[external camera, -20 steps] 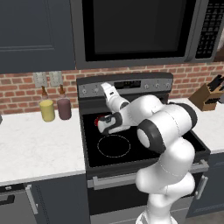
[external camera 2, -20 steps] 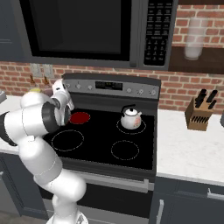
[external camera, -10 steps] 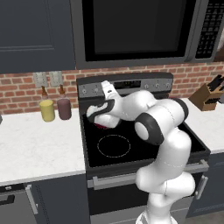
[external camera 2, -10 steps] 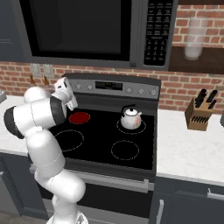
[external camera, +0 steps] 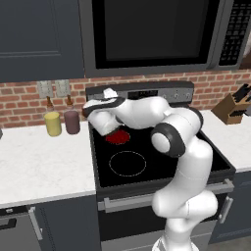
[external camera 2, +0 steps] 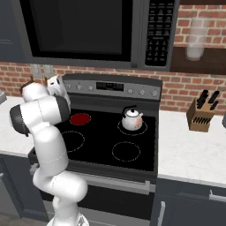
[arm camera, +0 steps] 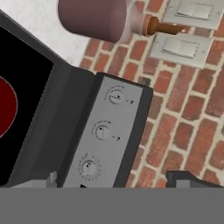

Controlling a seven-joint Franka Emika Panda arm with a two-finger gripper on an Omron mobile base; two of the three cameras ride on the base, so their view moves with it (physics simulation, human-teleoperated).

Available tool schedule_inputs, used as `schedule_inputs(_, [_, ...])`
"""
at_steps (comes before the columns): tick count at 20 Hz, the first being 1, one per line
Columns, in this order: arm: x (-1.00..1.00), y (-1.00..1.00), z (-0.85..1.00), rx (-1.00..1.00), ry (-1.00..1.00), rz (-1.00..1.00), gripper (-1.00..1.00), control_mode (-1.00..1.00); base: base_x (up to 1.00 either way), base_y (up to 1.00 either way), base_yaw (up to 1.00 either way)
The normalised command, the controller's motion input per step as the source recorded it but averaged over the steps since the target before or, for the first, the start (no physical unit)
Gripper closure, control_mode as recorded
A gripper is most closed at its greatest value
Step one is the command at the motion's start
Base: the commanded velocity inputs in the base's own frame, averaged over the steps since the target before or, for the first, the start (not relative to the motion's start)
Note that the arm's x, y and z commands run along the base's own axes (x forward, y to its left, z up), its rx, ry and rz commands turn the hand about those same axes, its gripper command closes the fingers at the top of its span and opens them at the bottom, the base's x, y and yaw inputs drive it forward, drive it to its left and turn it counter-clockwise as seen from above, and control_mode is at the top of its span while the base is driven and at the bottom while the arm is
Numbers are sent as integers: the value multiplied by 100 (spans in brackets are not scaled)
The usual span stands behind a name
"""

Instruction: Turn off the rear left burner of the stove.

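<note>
At far left of the stove (external camera: 147,147), claw (external camera: 109,94), state indiscernible, faces the knobs (arm camera: 103,131) because the burner (external camera: 117,138) glows.

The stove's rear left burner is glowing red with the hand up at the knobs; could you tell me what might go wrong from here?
Three near-identical knobs sit close together on the back panel, so the gripper might turn the wrong one. The forearm hangs over the glowing rear left burner. The swinging wrist could also clip the maroon bottle beside the stove.

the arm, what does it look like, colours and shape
The arm is glossy white, built of thick rounded segments with dark grey bands at the joints. Its hand is a small white block with a dark band behind it. No cables or markings are visible.
</note>
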Motion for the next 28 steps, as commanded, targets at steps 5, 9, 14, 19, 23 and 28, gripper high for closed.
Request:
schedule_inputs(5, [0,0,-13,0,-3,0,-100,-100,0,0,0])
schedule_inputs(9, [0,-1,-38,0,-12,0,-100,-100,0,0,0])
schedule_inputs(14, [0,-12,-46,-1,-20,0,-100,-100,0,0,0])
schedule_inputs(19, [-2,-20,-61,0,-18,-2,-100,-100,0,0,0])
schedule_inputs(23, [-12,-19,-70,0,-13,-2,-100,-100,0,0,0])
schedule_inputs(28, [-2,-11,-43,0,-4,-2,-100,-100,0,0,0])
